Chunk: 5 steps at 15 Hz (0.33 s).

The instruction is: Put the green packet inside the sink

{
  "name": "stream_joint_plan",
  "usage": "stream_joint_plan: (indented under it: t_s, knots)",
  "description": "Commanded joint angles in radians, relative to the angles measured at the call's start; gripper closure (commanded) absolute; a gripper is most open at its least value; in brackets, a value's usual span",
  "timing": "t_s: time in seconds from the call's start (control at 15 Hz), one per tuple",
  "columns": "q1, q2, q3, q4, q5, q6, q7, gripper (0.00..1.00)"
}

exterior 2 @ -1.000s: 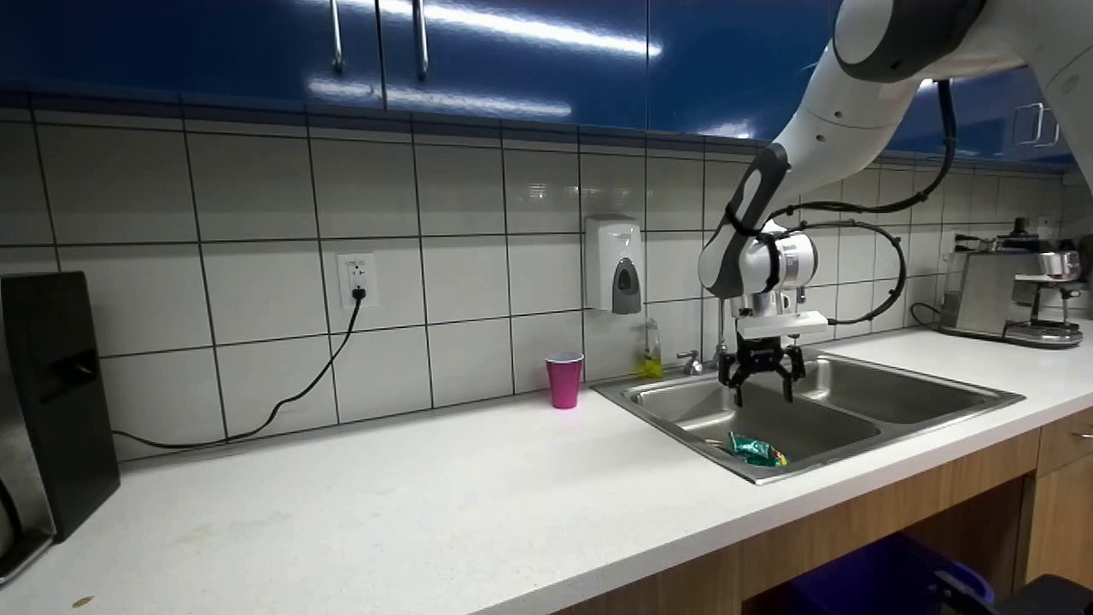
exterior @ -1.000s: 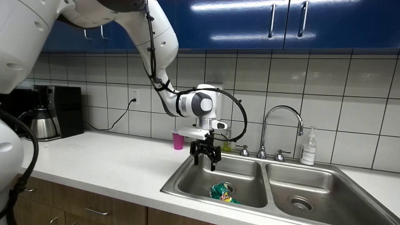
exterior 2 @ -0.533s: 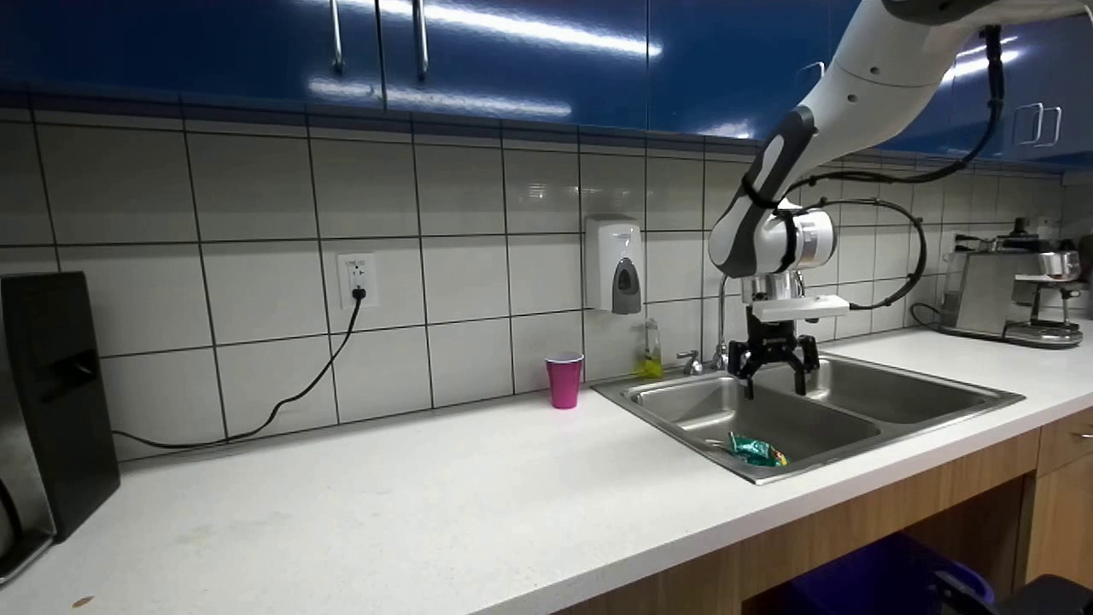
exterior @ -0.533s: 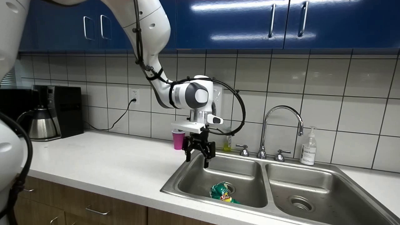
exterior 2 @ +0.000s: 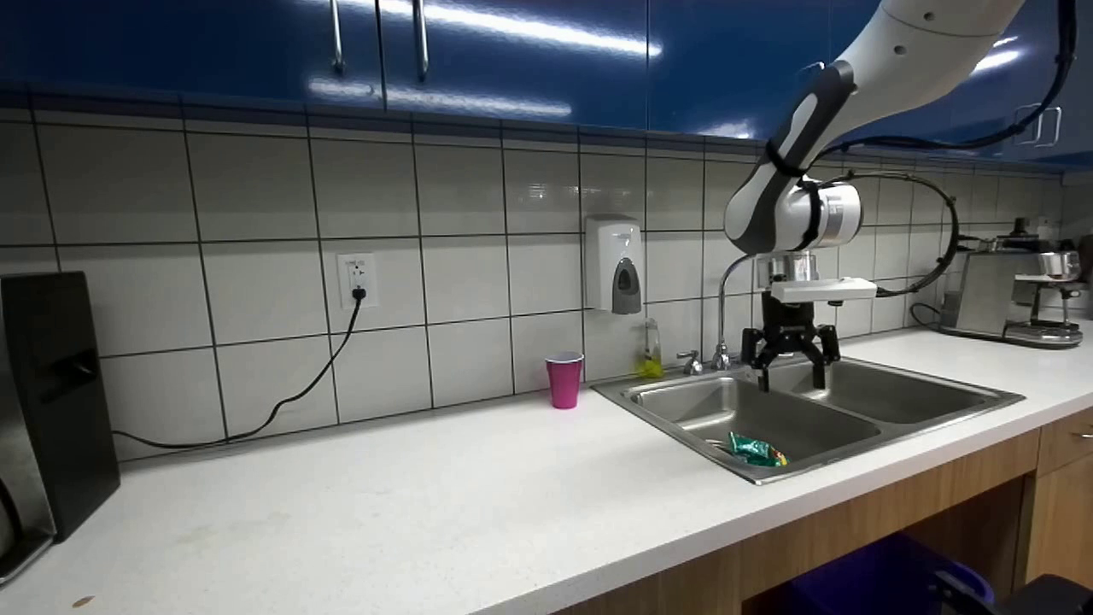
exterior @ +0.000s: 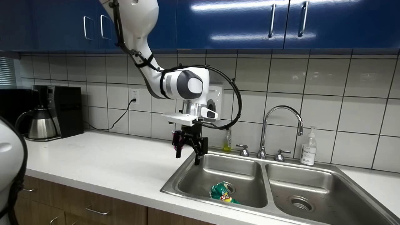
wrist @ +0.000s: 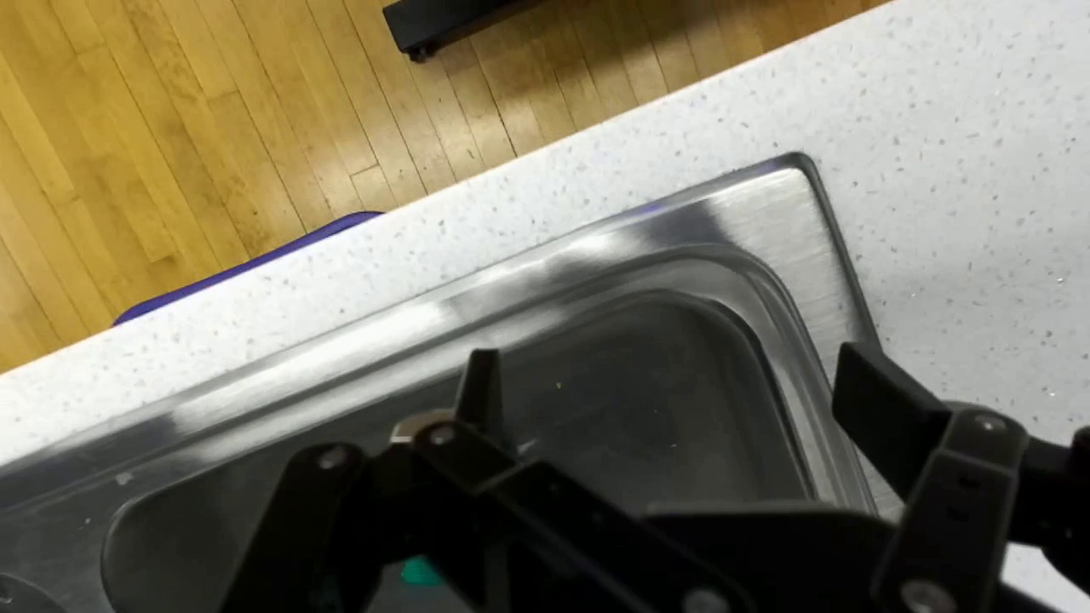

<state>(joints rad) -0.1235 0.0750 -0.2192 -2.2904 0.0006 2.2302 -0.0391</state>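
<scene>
The packet point(exterior: 219, 190) lies in the left basin point(exterior: 243, 172) of the sink point(exterior: 170, 187), below the gripper point(exterior: 187, 158) and well apart from it. In an exterior view it sits lower and farther right than the fingers point(exterior: 197, 160), near the basin's front wall and just beside a drain point(exterior: 232, 188); whether it overlaps that drain I cannot tell. In an exterior view the packet point(exterior 2: 754, 450) lies below the gripper point(exterior 2: 791, 377) and slightly left of it. In the wrist view only a green patch point(wrist: 421, 572) shows, the gripper hiding much of the area around it.

The gripper points down, its two fingers spread wide, with nothing in their hold.

There is one packet and one arm point(exterior: 140, 18). The sink has two basins, the left one and the right basin point(exterior: 312, 187), each with a drain. Behind them stand one faucet point(exterior: 263, 134) and two handles point(exterior: 279, 156). Two bottles show: a yellow bottle point(exterior: 227, 145) and a pump bottle point(exterior: 308, 153). One pink cup point(exterior 2: 564, 383) stands upright on the counter point(exterior 2: 341, 512). One dispenser point(exterior 2: 613, 256) hangs on the wall point(exterior 2: 461, 273). One purple bin point(exterior 2: 888, 581) is below the counter.
</scene>
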Motion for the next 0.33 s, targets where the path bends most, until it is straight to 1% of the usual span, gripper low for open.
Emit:
stream_joint_plan:
  t_s: [0.0,0.07,0.27]
  knots:
    - [-0.022,-0.105,0.013,-0.065,-0.015,-0.048,0.002,0.0]
    - [-0.019,-0.039,0.018,-0.026,-0.002,-0.016,0.001,0.0]
    - [-0.018,-0.075,0.017,-0.051,-0.001,-0.025,0.0,0.0]
